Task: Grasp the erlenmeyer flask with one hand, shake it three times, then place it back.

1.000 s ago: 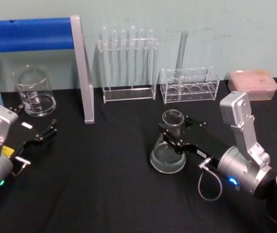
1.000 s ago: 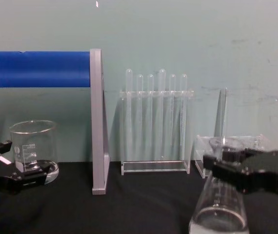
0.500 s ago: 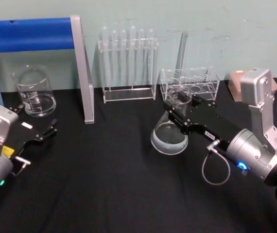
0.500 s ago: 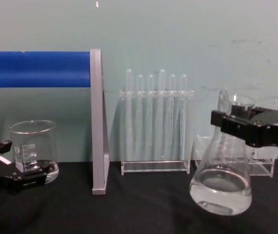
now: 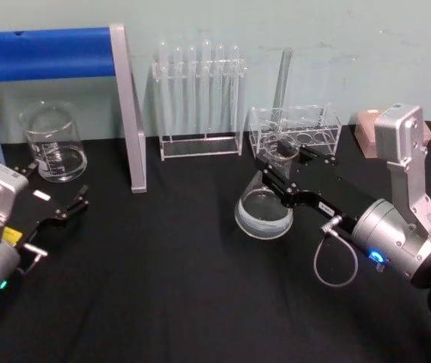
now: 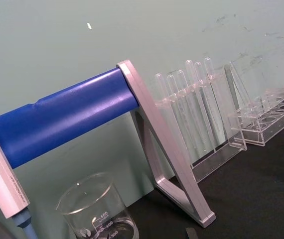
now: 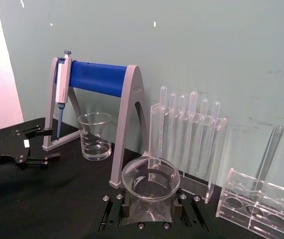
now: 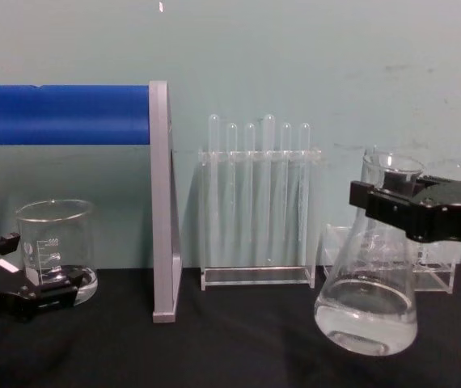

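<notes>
Half the erlenmeyer flask [image 8: 365, 303] neck behind right gripper [image 8: 381, 204]

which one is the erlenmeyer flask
On the right half of the black table, look in front of the low clear rack. The erlenmeyer flask is clamped at its neck by the right gripper; unlike the straight-sided beaker, it is cone-shaped with a narrow neck.

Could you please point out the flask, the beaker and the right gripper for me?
flask [image 8: 365, 311], chest view, on its wide lower body.
beaker [image 5: 53, 144], head view, on its glass wall.
right gripper [image 8: 388, 206], chest view, midway between its fingertips, at the flask's neck.
</notes>
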Controlling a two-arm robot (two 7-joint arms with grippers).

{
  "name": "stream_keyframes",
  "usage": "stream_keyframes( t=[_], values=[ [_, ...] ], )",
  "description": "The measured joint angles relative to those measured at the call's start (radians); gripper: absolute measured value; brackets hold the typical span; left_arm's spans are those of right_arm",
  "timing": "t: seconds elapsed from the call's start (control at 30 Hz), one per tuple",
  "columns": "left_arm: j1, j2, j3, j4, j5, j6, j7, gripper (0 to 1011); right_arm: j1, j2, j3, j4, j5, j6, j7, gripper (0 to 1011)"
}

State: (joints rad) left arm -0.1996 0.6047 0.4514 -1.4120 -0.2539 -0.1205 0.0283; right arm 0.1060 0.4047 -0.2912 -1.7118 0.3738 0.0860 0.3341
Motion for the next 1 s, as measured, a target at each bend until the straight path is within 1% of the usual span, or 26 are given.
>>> stream_keyframes(
  t=[0.3,0.43,0.7,1.0],
  values=[
    [0.0,0.0,0.0,0.0,0.0,0.0,0.0,1001,-0.003,-0.006,-0.017,-0.003,-0.02,0.003,-0.008,450],
    [0.0,0.0,0.0,0.0,0.0,0.0,0.0,1001,-0.011,-0.008,-0.033,-0.019,-0.024,0.002,0.002,450],
    [0.0,0.0,0.0,0.0,0.0,0.0,0.0,1001,-0.023,-0.007,-0.067,-0.046,-0.022,0.004,0.03,450],
    [0.0,0.0,0.0,0.0,0.0,0.0,0.0,1001,-0.034,0.003,-0.101,-0.077,-0.003,0.01,0.058,450]
  ],
)
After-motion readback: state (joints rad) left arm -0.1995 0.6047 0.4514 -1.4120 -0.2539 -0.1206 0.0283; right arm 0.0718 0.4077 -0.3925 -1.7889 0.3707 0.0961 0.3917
